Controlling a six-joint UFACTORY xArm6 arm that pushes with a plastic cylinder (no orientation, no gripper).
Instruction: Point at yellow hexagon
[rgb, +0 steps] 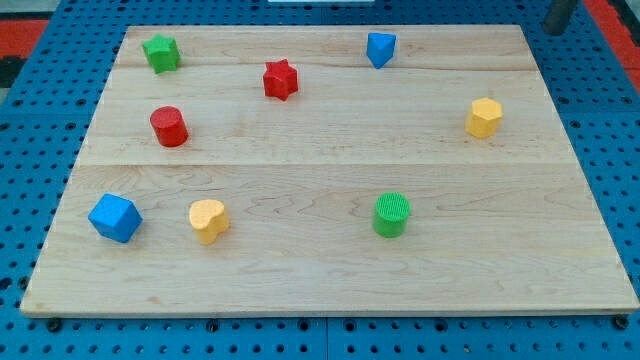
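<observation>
The yellow hexagon (484, 117) lies on the wooden board (320, 300) at the view's right, in the upper half. My rod shows at the view's top right corner, off the board. My tip (553, 29) is above and to the right of the yellow hexagon, well apart from it and touching no block.
A green star (160, 52), a red star (281, 79) and a blue block (380, 48) lie along the top. A red cylinder (169, 126) is at the left. A blue cube (114, 218), a yellow heart (208, 220) and a green cylinder (392, 214) lie lower down.
</observation>
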